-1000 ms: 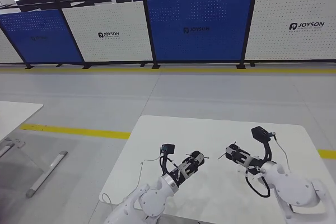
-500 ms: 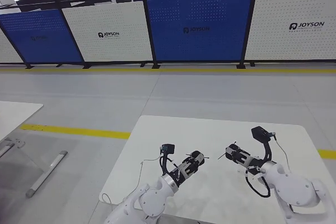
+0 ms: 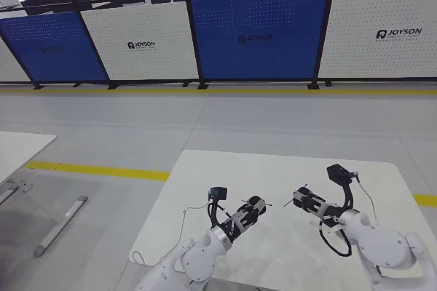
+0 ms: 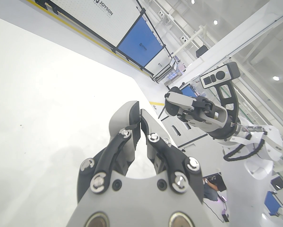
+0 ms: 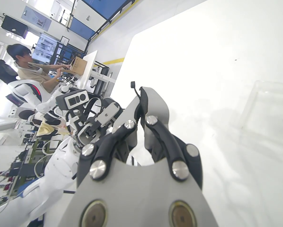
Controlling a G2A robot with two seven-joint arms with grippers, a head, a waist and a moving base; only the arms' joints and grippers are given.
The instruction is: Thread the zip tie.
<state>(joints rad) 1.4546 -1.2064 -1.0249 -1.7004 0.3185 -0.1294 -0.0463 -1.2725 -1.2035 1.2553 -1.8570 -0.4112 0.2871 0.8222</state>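
Two tools pinched shut, tip facing tip above the white desk (image 3: 277, 171)

Right tool (image 5: 141, 95) clamps the zip tie (image 5: 133, 85) — its small black head pokes out past the tips, the strip running back between the pads. Left tool (image 4: 140, 115) is closed too, with a dark sliver at its pads that I can't identify. They sit near each other, not touching. A clear tray (image 5: 262, 105) rests on the desk near the right tool; blue and white panels (image 3: 258, 40) and a yellow floor line (image 3: 95, 171) lie beyond.
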